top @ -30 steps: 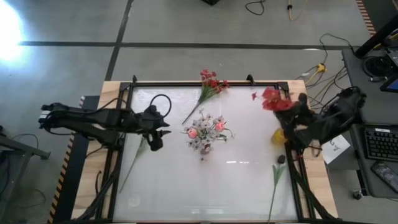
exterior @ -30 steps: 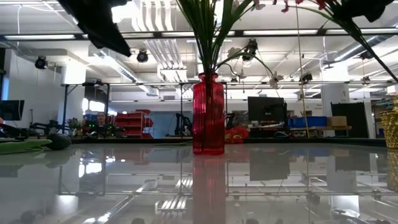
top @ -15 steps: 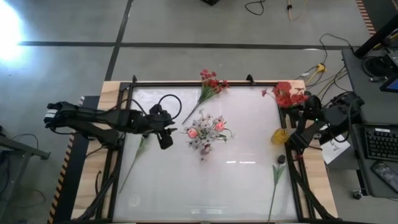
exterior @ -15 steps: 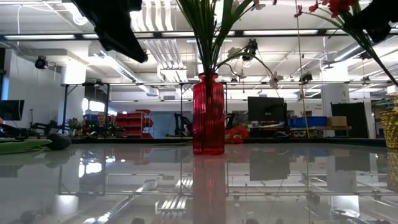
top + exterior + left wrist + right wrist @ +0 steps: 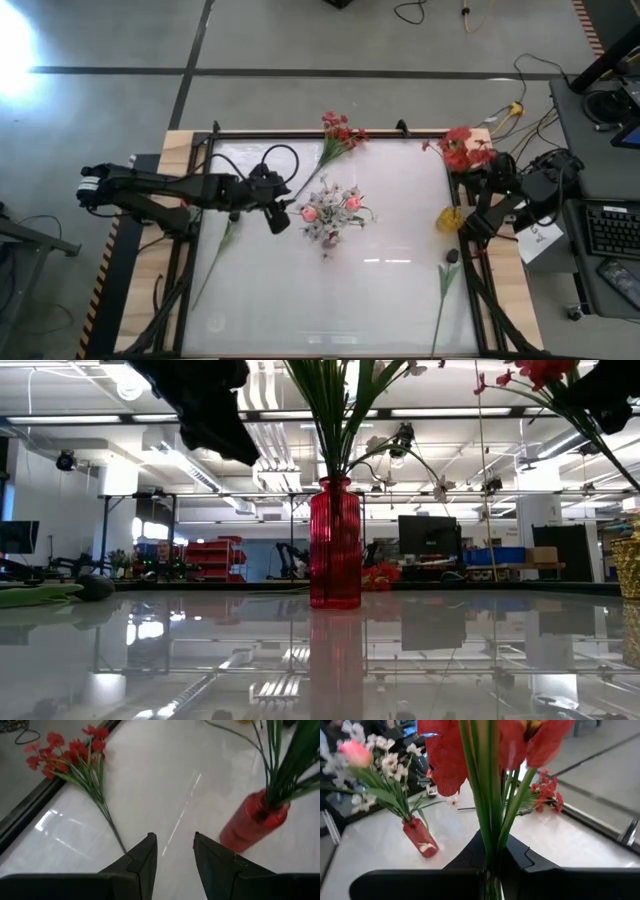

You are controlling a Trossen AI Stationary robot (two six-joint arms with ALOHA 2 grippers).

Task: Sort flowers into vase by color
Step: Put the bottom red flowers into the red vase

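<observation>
White glossy worktop [image 5: 380, 290] carries a red vase [image 5: 334, 543] at its centre, filled with white and pink flowers [image 5: 328, 212]. Left pincer [image 5: 279, 215] hovers just beside the vase, fingers apart, grasping nothing. Right pincer [image 5: 492, 865] is at the worktop's right edge, clenched on the stalks of a red spray [image 5: 461, 150]. Another red spray [image 5: 338, 135] lies along the far edge.

Vase [image 5: 328, 222] mid-table, loose spray [image 5: 335, 140] behind.
</observation>
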